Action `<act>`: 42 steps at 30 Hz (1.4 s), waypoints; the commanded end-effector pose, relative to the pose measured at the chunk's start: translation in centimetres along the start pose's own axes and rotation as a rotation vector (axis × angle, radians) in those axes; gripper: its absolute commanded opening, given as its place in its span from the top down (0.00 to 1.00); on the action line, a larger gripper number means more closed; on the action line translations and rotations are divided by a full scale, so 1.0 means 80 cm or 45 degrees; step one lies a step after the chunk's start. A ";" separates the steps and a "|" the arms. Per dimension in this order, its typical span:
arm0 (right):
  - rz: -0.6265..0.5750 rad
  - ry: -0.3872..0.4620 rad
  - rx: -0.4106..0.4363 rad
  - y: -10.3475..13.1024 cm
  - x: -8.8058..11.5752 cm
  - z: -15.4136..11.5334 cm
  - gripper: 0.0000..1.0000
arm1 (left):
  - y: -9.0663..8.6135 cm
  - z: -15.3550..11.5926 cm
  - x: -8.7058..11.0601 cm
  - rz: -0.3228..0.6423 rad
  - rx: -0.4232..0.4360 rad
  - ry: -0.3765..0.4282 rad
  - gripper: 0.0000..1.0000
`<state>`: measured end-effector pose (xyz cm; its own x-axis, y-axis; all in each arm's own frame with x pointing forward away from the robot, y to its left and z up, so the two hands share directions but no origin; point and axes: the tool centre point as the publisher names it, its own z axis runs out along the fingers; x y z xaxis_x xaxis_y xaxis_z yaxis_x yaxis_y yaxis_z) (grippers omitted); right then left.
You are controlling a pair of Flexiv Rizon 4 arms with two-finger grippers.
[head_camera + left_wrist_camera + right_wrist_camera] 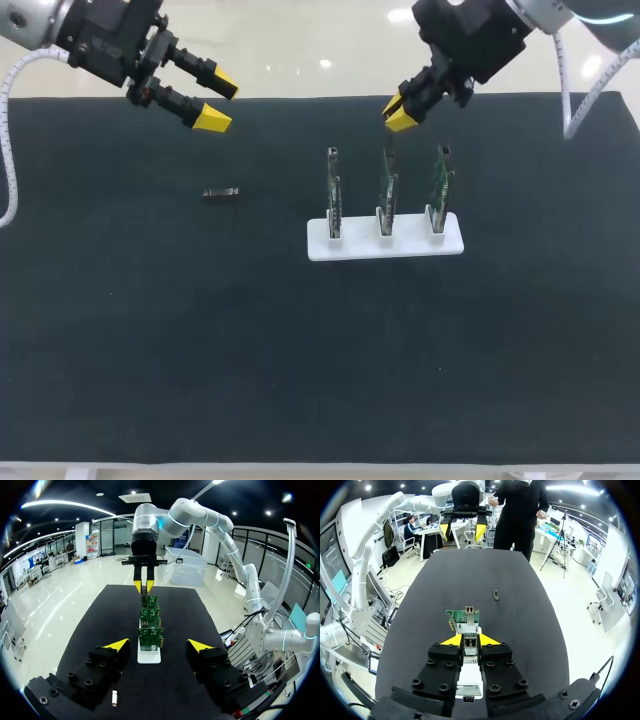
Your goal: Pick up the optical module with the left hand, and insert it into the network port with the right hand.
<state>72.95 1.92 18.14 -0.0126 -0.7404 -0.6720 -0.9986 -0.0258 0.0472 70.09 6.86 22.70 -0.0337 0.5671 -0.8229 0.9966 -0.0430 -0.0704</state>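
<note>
Three circuit boards [386, 185] stand upright in a white holder [385, 245] on the black table [150, 330] in the head view. The optical module [221, 193] lies flat on the table, well apart from the holder, on its left side. The left gripper [205, 100] hangs above the far left of the table with its fingers spread wide, holding nothing. The right gripper [400, 112] hangs over the top of the middle board, its yellow tips drawn close together

From the left wrist, the left gripper [157, 644] has its tips wide apart, and the boards [150, 635] line up ahead between them. The optical module [114, 698] lies on the table under the gripper, below one finger. Beyond the boards, the right gripper [143, 586] points down with only a narrow gap between its tips

From the right wrist, the right gripper [470, 640] shows that narrow gap, with a board's metal port below it; another optical module is gripped between its tips. The optical module [496, 595] lies farther ahead, off to one side, and the left gripper [462, 531] hangs wide at the far end
</note>
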 end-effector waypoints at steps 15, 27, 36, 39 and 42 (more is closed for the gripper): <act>0.011 0.011 0.000 0.002 -0.007 -0.002 1.00 | 0.001 0.000 -0.001 -0.001 0.001 0.004 0.00; 0.007 0.002 0.001 0.001 -0.004 0.001 1.00 | 0.001 0.000 -0.001 -0.001 0.001 0.004 0.00; 0.008 -0.013 -0.002 0.001 0.001 0.005 1.00 | 0.001 0.000 -0.001 -0.001 0.001 0.004 0.00; 0.007 -0.015 -0.001 0.001 0.002 0.005 1.00 | 0.001 0.000 -0.001 -0.001 0.001 0.004 0.00; 0.008 -0.017 0.001 0.002 0.003 0.006 1.00 | 0.001 0.000 -0.001 -0.001 0.001 0.004 0.00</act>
<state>72.87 2.10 18.02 -0.0198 -0.7334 -0.6795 -0.9983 -0.0229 0.0538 70.09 6.86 22.69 -0.0337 0.5671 -0.8229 0.9966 -0.0430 -0.0704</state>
